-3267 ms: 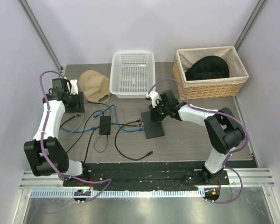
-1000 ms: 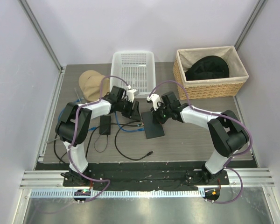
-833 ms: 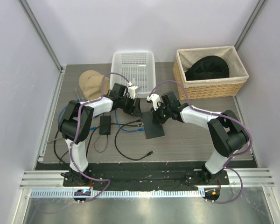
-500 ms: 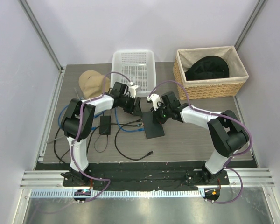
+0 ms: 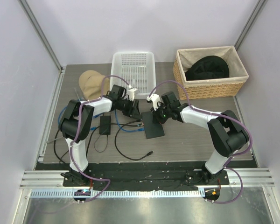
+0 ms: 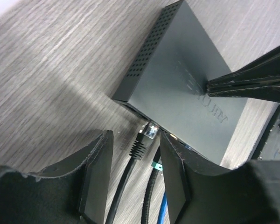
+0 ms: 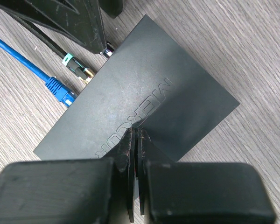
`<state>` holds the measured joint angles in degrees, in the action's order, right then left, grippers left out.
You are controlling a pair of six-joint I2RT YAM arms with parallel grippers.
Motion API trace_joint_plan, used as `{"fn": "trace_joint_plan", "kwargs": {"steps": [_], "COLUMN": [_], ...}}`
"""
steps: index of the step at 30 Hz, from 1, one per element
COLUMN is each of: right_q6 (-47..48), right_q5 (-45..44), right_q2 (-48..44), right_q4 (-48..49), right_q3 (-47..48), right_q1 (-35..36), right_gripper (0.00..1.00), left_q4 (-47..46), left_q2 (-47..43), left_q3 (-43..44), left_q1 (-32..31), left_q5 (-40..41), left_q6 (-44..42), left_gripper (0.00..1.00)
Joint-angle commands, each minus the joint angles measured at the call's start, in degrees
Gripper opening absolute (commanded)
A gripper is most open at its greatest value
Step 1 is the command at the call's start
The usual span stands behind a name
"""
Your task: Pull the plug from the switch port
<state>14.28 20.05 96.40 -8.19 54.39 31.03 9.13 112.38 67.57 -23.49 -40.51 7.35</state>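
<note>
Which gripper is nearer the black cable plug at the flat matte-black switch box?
Left. The left gripper has its jaws either side of the black cable plug; the right gripper, shut, rests on the flat matte-black switch box.

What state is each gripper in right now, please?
Left gripper: open, jaws either side of the black plug, not gripping it.
Right gripper: shut, empty, tips on the switch.

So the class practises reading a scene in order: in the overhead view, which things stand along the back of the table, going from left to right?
tan cap → white plastic basket → wicker basket, which has a black hat inside it
</note>
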Motion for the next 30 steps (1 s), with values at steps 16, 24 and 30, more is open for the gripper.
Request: {"fn": "trace_joint_plan", "kwargs": {"steps": [16,24,30], "right_q6": [0.92,0.75,0.83], "right_q5": [-2.39,-2.39,-2.39], "right_q2": [1.95,1.51,1.60], "right_q4": [-4.56,-4.30,-4.38], "right_q3": [-0.69,-0.95,-0.95], "right_q1": [0.35,0.35,0.26], "right_gripper": [0.04,0.04,0.04], "left_q4": [3.62,4.76,4.85], "left_q2": [4.43,6.10,6.36], "left_q3": [3.62,4.85,4.68], "left_q1": [0.11,-0.60,-0.95], "left_q5": [-6.25,-4.93,-4.22], "left_q6": [-1.99,-2.87,-3.75], "left_gripper": [0.42,0.37,0.31]}}
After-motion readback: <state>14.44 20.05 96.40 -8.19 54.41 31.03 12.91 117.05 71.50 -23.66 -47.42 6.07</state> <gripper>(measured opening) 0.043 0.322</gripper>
